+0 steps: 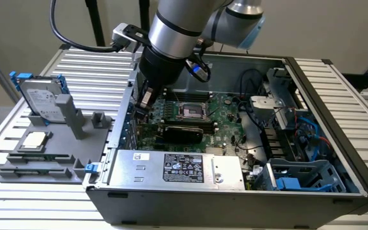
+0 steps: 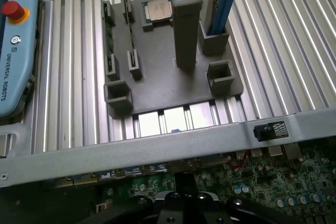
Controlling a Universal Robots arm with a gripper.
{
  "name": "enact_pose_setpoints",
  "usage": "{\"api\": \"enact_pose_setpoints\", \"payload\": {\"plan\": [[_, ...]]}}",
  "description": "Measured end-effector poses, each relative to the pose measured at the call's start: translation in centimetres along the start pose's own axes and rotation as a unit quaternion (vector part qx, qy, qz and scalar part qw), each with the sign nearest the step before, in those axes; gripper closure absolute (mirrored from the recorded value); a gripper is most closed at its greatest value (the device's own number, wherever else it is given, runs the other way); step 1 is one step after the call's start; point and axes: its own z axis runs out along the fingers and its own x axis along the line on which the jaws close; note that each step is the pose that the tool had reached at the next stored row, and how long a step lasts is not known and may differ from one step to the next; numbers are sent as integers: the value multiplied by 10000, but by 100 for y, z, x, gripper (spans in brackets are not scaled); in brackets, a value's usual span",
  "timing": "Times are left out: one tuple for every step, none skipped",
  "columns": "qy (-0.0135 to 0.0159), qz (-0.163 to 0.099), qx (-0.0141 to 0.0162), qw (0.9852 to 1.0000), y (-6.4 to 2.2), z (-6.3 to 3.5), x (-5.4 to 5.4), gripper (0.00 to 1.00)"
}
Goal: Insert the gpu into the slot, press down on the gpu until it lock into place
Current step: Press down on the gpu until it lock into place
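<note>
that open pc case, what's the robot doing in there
A single robot arm is reaching down into the open computer case, its hand shut and low over the motherboard near the case wall on the exterior view's left. The gpu, a black card, lies across the board just beside the hand, above the grey power supply. Outside the case, a grey fixture tray holds a hard drive and a processor.

Arm bent steeply downward.
Its silver forearm plunges from above, the black wrist nearly vertical, the hand (image 1: 140, 108) closed at the tip.
</note>
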Motion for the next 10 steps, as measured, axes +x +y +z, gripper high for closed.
{"api": "enact_pose_setpoints", "payload": {"plan": [[1, 0, -4, 10000, 1, 1, -1, 89], [2, 0, -10, 10000, 2, 2, -2, 89], [4, 0, -17, 10000, 3, 2, -2, 89], [6, 0, -28, 10000, 4, 2, -3, 89], [6, 0, -33, 10000, 4, 3, -5, 89], [7, 0, -36, 10000, 4, 3, -5, 89], [7, -1, -41, 10000, 4, 3, -6, 89], [9, 0, -46, 10000, 4, 3, -6, 89], [9, 0, -51, 10000, 5, 3, -7, 89], [10, 1, -55, 10000, 5, 3, -8, 89]]}}
